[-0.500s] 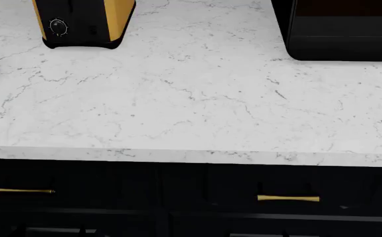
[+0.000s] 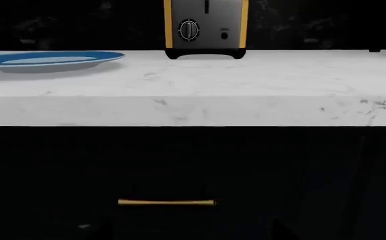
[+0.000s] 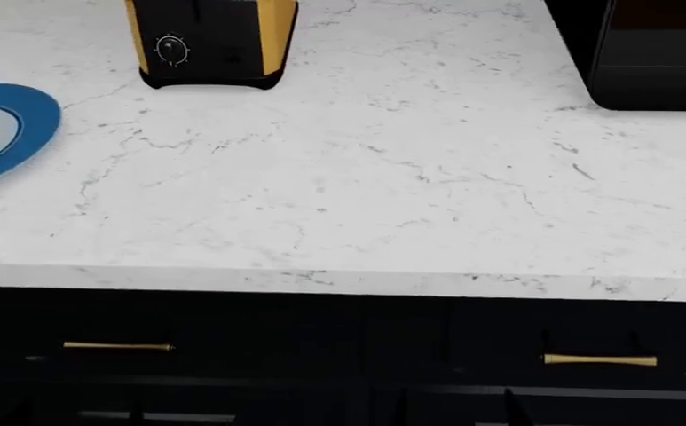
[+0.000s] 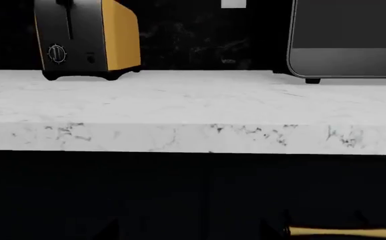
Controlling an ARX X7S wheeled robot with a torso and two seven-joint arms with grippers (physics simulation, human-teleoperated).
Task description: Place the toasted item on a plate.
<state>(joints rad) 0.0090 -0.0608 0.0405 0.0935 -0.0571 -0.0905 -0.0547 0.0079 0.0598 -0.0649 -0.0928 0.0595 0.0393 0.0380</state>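
The white marble worktop (image 3: 355, 177) carries a yellow-sided toaster (image 3: 210, 43) at the back and the plate (image 3: 11, 129) well apart. No bread shows; likely inside, so grabbing blindly could miss. Neither claw is visible, so their state is unknown.

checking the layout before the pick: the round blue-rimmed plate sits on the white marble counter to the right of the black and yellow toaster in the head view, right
Not quite. In the head view the round blue-rimmed plate sits on the white marble counter to the left of the black and yellow toaster, at the picture's left edge, not to its right.
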